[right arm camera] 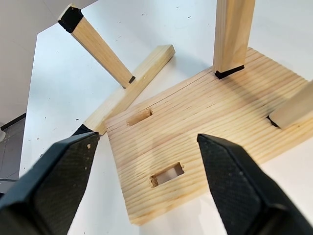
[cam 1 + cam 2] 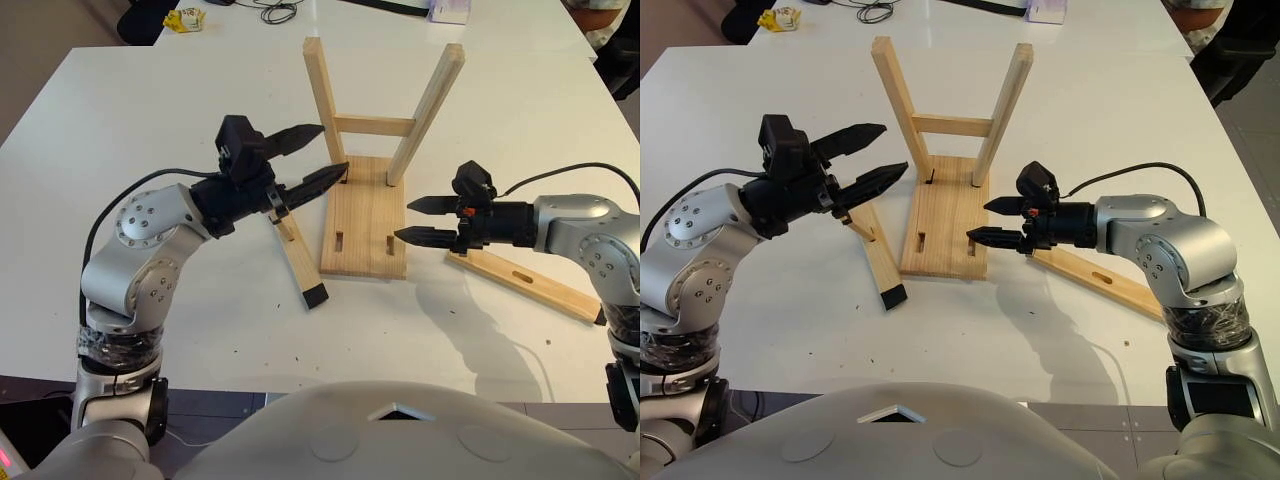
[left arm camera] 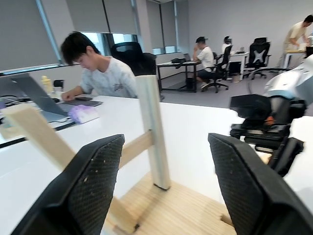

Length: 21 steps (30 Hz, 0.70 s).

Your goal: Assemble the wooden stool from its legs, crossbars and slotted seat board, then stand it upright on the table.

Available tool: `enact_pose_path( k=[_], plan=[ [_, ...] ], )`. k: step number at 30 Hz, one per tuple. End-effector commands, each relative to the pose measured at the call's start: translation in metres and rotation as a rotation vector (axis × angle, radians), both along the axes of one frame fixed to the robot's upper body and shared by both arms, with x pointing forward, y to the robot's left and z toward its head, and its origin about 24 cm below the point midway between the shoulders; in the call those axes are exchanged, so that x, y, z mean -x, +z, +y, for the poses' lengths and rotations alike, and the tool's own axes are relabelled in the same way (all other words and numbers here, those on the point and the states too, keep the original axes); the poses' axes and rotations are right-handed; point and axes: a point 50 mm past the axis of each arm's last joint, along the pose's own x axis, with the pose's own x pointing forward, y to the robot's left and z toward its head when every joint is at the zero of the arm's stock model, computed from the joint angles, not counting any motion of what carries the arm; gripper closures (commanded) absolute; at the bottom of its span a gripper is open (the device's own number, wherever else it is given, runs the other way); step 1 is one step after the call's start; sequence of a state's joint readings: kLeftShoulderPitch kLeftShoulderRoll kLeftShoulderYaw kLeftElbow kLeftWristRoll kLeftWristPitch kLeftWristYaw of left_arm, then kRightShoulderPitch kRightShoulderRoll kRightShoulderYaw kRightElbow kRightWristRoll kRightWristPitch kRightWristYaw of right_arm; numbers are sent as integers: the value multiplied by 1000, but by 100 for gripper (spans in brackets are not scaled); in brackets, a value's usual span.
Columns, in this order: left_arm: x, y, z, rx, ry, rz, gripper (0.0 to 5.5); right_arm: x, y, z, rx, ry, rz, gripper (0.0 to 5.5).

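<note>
**Left tool** (image 2: 334, 147): two black tapered fingers (image 3: 93, 188), their inner faces stippled with fine dots. A black boxy camera block (image 2: 240, 142) is mounted just behind it. Behind the block come a black wrist sleeve (image 2: 225, 200) and silver-grey rounded left housings (image 2: 150, 225) ringed with small dark screws. A black left cable (image 2: 112, 205) loops alongside.

**Right tool** (image 2: 403, 220): matching black pointed fingers, with a small orange mark (image 2: 466, 211) at its base. Smooth silver-grey right housings (image 2: 590, 240) sit behind it, and a black right cable (image 2: 565, 168) arches over them.
</note>
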<state>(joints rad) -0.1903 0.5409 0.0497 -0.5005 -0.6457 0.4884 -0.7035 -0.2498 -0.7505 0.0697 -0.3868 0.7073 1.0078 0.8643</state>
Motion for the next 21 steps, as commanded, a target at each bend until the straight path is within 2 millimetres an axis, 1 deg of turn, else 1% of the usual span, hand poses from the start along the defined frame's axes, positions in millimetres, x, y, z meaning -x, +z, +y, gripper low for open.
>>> enact_pose_path(
  k=[1, 8, 11, 13, 15, 16, 18, 21],
  plan=[
    [-8, 13, 6, -21, 15, -47, 232, 4, 2, 2, -8, -12, -12, 178],
    [-9, 35, 4, -14, -39, -75, 232, 12, 1, 4, -26, -33, -11, 178],
    [-5, 40, -1, 8, -58, -80, 232, 13, 3, 4, -29, -32, -10, 178],
    [0, 39, -5, 10, -73, -78, 232, 13, 4, 4, -30, -28, -9, 178],
    [4, 33, -5, 5, -74, -61, 232, 13, 4, 4, -28, -25, -6, 178],
    [5, 27, -4, 2, -65, -44, 232, 13, 4, 4, -27, -23, -3, 178],
    [6, 11, 0, -16, -42, -9, 232, 13, 4, 4, -23, -21, 4, 178],
    [4, -23, 9, -44, 18, 58, 232, 14, 2, 3, -18, -22, 15, 178]
  ],
)
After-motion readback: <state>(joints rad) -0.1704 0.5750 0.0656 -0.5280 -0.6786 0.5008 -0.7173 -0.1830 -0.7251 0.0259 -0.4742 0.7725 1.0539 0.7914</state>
